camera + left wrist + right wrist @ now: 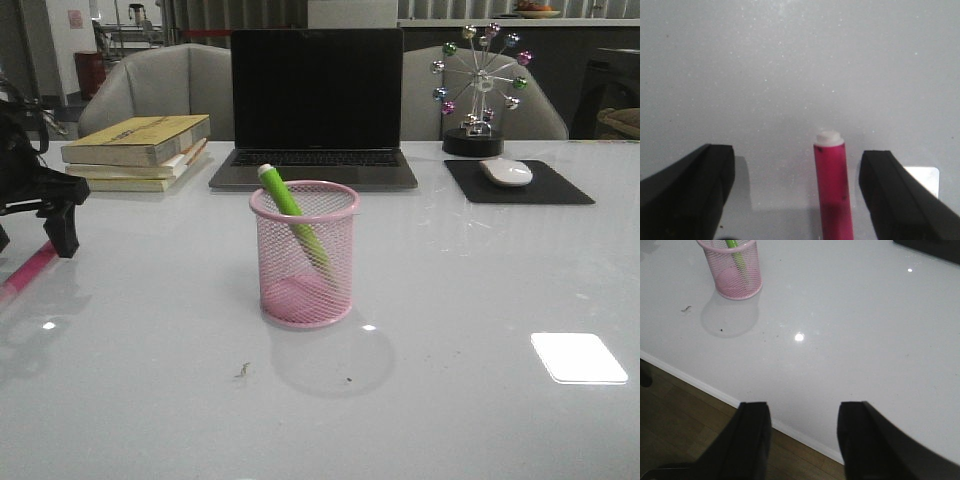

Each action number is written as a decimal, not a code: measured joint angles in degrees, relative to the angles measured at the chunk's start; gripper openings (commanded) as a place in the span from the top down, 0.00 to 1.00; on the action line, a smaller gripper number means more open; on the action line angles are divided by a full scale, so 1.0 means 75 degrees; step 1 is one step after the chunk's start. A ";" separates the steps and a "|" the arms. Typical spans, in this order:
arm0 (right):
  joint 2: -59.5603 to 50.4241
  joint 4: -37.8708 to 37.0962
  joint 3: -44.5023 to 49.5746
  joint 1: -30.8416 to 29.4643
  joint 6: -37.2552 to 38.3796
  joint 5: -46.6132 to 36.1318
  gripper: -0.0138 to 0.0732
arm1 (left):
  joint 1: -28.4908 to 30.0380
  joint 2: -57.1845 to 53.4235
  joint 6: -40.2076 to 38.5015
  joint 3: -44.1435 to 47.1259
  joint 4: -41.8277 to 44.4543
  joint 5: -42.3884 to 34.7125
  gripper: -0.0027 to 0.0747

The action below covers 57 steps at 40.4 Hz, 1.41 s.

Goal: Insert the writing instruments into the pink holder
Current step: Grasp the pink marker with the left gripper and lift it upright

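The pink holder (304, 255) stands upright at the table's middle. The green marker (292, 215) leans inside it, whitish end poking over the rim at the back left. At the far left the magenta marker (28, 272) lies flat on the table beneath my left gripper (62, 240). In the left wrist view that marker (833, 190) lies between the open fingers (892, 190), nearer one of them and touching neither; my left gripper (797, 152) is open. My right gripper (803, 407) is open and empty over the table's front edge, well away from the holder (732, 270).
A laptop (318, 110) stands open behind the holder. A stack of books (140, 150) lies at the back left. A mouse (507, 172) on a black pad (560, 190) and a ferris-wheel ornament (482, 85) sit at the back right. The table's front edge (700, 385) drops to wooden floor.
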 measured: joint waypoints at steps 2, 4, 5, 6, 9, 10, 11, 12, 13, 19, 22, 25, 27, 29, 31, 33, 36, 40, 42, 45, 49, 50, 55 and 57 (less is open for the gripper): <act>0.0000 0.0000 0.0000 0.0000 0.0000 0.0000 0.34 | 0.0000 0.0018 0.0000 -0.0013 -0.0012 0.0014 0.24; 0.0000 0.0000 0.0000 0.0000 0.0000 0.0000 0.34 | 0.0000 0.0032 0.0000 -0.0013 -0.0017 0.0046 0.24; 0.0000 0.0000 0.0000 0.0000 0.0000 0.0000 0.34 | 0.0000 0.0032 0.0000 -0.0013 -0.0017 0.0046 0.24; 0.0000 0.0000 0.0000 0.0000 0.0000 0.0000 0.34 | 0.0000 0.0032 0.0000 -0.0016 -0.0017 0.0082 0.24; 0.0000 0.0000 0.0000 0.0000 0.0000 0.0000 0.34 | 0.0000 0.0032 0.0000 -0.0046 -0.0017 0.0192 0.25; 0.0000 0.0000 0.0000 0.0000 0.0000 0.0000 0.34 | 0.0000 0.0032 0.0000 -0.0046 -0.0017 0.0237 0.25; 0.0000 0.0000 0.0000 0.0000 0.0000 0.0000 0.34 | 0.0000 0.0032 0.0000 -0.0062 -0.0017 0.0302 0.26; 0.0000 0.0000 0.0000 0.0000 0.0013 0.0000 0.34 | 0.0000 0.0032 0.0000 -0.0059 -0.0031 0.0352 0.28; 0.0000 0.0000 0.0000 0.0000 0.0004 0.0000 0.34 | 0.0000 0.0032 0.0000 -0.0059 -0.0030 0.0396 0.30; 0.0000 0.0000 0.0000 0.0000 0.0004 0.0000 0.34 | 0.0000 0.0032 0.0000 -0.0077 -0.0059 0.0595 0.48; 0.0000 0.0000 0.0000 0.0000 0.0004 0.0000 0.34 | 0.0000 0.0032 0.0000 -0.0077 -0.0077 0.0613 0.56; 0.0000 0.0000 0.0000 0.0000 0.0004 0.0000 0.34 | 0.0000 0.0032 0.0000 -0.0077 -0.0090 0.0613 0.63; 0.0000 0.0000 0.0000 0.0000 0.0004 0.0000 0.34 | 0.0000 0.0032 0.0000 -0.0077 -0.0090 0.0613 0.67; 0.0000 0.0000 0.0000 0.0000 0.0004 0.0000 0.34 | 0.0000 0.0032 0.0000 -0.0077 -0.0090 0.0625 0.71; 0.0000 0.0000 0.0000 0.0000 0.0004 0.0000 0.34 | 0.0000 0.0032 0.0000 -0.0077 -0.0090 0.0625 0.74; 0.0000 0.0000 0.0000 0.0000 0.0004 0.0000 0.34 | 0.0000 0.0032 0.0000 -0.0077 -0.0090 0.0625 0.77; 0.0000 0.0000 0.0000 0.0000 0.0004 0.0000 0.34 | 0.0000 0.0032 0.0000 -0.0077 -0.0090 0.0625 0.81; 0.0000 0.0000 0.0000 0.0000 0.0004 0.0000 0.34 | 0.0000 0.0032 0.0000 -0.0080 -0.0090 0.0703 0.85; 0.0000 0.0000 0.0000 0.0000 0.0004 0.0000 0.34 | 0.0000 0.0032 0.0000 -0.0080 -0.0090 0.0757 0.85; 0.0000 0.0000 0.0000 0.0000 0.0004 0.0000 0.34 | 0.0000 -0.0062 0.0000 -0.0029 -0.0129 0.0813 0.85; 0.0000 0.0000 0.0000 0.0000 0.0004 0.0000 0.34 | 0.0000 -0.0503 0.0151 0.0459 -0.0505 0.0609 0.85; 0.0000 0.0000 0.0000 0.0000 0.0004 0.0000 0.34 | 0.0000 -0.0731 0.0225 0.0616 -0.0682 0.0458 0.85; 0.0000 0.0000 0.0000 0.0000 0.0017 0.0000 0.34 | 0.0000 -0.1894 0.0879 0.1706 -0.1459 -0.0340 0.85; 0.0000 0.0000 0.0000 0.0000 0.0017 0.0000 0.34 | -0.0054 -0.2461 0.1053 0.2180 -0.1633 -0.0683 0.85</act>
